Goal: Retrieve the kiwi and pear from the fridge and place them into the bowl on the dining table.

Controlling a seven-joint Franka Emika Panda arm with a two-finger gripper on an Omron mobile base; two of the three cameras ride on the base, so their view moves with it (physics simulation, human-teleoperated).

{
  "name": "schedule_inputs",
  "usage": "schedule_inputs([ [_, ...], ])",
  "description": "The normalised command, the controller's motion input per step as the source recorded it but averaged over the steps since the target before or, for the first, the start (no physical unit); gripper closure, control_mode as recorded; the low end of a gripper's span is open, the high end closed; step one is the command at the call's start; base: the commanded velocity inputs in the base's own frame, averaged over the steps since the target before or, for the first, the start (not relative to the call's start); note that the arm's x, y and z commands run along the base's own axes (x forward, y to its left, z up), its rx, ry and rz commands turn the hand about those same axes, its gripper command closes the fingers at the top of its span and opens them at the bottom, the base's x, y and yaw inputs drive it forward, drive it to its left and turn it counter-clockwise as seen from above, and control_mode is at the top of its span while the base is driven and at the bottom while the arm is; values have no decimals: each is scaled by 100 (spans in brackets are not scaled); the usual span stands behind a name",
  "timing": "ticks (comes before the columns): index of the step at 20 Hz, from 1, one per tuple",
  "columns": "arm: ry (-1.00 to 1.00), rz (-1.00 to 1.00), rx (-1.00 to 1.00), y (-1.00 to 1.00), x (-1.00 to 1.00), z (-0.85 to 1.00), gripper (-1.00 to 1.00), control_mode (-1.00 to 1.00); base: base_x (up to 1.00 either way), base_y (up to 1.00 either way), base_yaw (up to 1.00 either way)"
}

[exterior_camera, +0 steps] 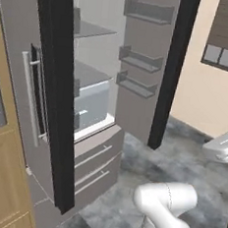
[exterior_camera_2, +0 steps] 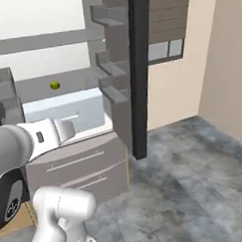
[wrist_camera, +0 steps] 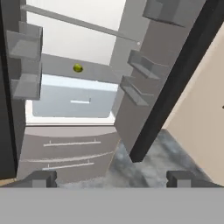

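Note:
The fridge (exterior_camera: 137, 96) stands with both doors swung open, showing its white inside, clear shelves and a pale drawer (wrist_camera: 72, 101). One small yellow-green fruit (wrist_camera: 78, 68) lies on the shelf above the drawer, also seen as the fruit (exterior_camera_2: 54, 85) from the right; whether it is the kiwi or the pear I cannot tell. My gripper (wrist_camera: 111, 179) is open, fingertips (wrist_camera: 41, 178) far apart, well short of the fridge and pointing at it. The bowl and dining table are out of view.
Black-edged doors (exterior_camera: 54, 90) (exterior_camera_2: 139, 77) with grey door racks (wrist_camera: 140, 78) flank the opening. Two grey freezer drawers (wrist_camera: 68, 153) sit below. A wood cabinet (exterior_camera: 1, 174) stands left, a beige wall (exterior_camera_2: 191, 75) right, over a grey stone floor (exterior_camera_2: 195, 179).

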Motion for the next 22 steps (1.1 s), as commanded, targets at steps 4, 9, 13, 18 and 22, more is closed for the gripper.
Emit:
schedule_inputs([
  [4,0,0,0,0,0,0,-100,100,48,0,53],
  [9,0,0,0,0,0,0,-100,100,15,-37,48],
  [13,0,0,0,0,0,0,-100,100,1,-63,37],
  [18,0,0,0,0,0,0,-100,100,0,-76,26],
  [22,0,0,0,0,0,0,-100,100,25,-24,13],
])
